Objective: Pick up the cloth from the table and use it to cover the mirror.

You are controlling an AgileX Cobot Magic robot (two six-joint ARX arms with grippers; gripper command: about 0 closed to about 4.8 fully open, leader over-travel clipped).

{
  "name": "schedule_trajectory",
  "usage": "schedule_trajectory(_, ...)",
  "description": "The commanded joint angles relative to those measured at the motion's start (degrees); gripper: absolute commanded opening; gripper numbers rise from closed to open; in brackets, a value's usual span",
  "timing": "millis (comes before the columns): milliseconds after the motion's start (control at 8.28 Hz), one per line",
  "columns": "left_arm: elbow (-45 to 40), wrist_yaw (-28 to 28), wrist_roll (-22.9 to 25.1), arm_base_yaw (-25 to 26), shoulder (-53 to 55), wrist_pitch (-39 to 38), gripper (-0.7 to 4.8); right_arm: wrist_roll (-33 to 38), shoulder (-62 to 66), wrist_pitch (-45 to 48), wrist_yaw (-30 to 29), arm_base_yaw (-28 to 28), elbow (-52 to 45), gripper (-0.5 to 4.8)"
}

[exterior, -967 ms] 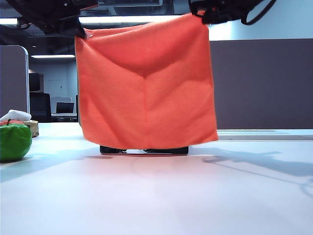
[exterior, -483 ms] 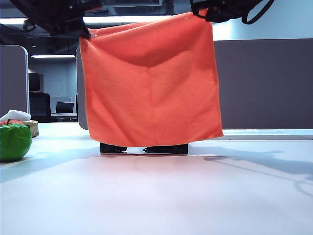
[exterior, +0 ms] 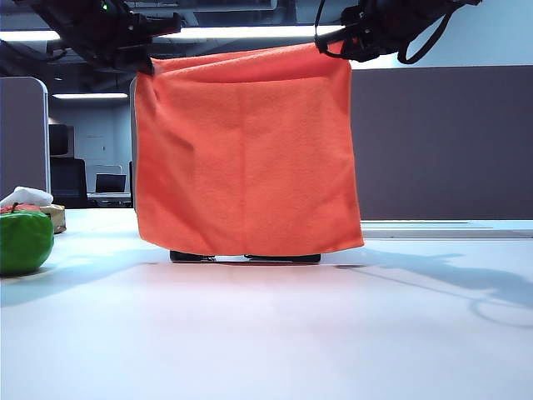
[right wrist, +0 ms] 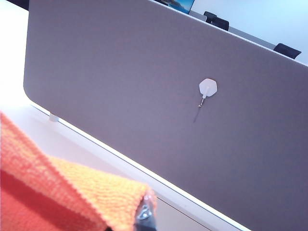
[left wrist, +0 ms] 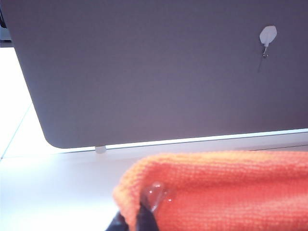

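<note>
The orange cloth (exterior: pixel 246 150) hangs spread out in the exterior view, and its top edge folds back over the top of the mirror. Only the mirror's black base (exterior: pixel 246 257) shows; the rest is hidden behind the cloth. My left gripper (exterior: pixel 146 60) is shut on the cloth's upper left corner, my right gripper (exterior: pixel 333 43) on its upper right corner. In the left wrist view my left gripper (left wrist: pixel 144 214) pinches the cloth (left wrist: pixel 231 187). The right wrist view shows my right gripper (right wrist: pixel 144 214) pinching the cloth (right wrist: pixel 57 192). The white table (exterior: pixel 266 333) lies below.
A green apple (exterior: pixel 23 240) and a small white rag (exterior: pixel 25 197) sit at the far left of the table. A grey partition wall (exterior: pixel 441 142) stands behind the mirror and fills both wrist views (left wrist: pixel 144 72) (right wrist: pixel 144 86).
Both grippers have carried the cloth's top edge away from the camera. The top edge now folds back, and the cloth hangs flatter with its earlier creases gone.
</note>
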Motion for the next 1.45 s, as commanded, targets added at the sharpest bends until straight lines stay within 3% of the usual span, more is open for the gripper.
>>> schedule_trajectory(121, 0.7, -0.6, 0.4, 0.1, 0.8, 0.9, -0.06, 0.0, 0.4, 1.0, 0.8, -0.9, 0.4, -0.01)
schedule_trajectory(725, 0.6, -1.1, 0.4, 0.5, 3.7, 2.2, -0.06, 0.0, 3.9, 0.7, 0.8, -2.6, 3.8, -0.01)
schedule_trajectory(967, 0.6, -2.2, 0.4, 1.2, 4.0, 1.8, 0.49, 0.0, 3.9, -6.3, 0.8, -2.6, 3.7, -0.01)
schedule_trajectory(1088, 0.6, -3.5, 0.4, 1.2, 4.0, 1.8, 1.88, 0.0, 3.9, -7.5, 0.7, -2.6, 3.7, 0.35)
schedule_trajectory(1450, 0.6, -3.5, 0.4, 1.2, 4.0, 1.6, 1.88, 0.0, 3.9, -7.0, 0.8, -2.6, 3.7, 1.49)
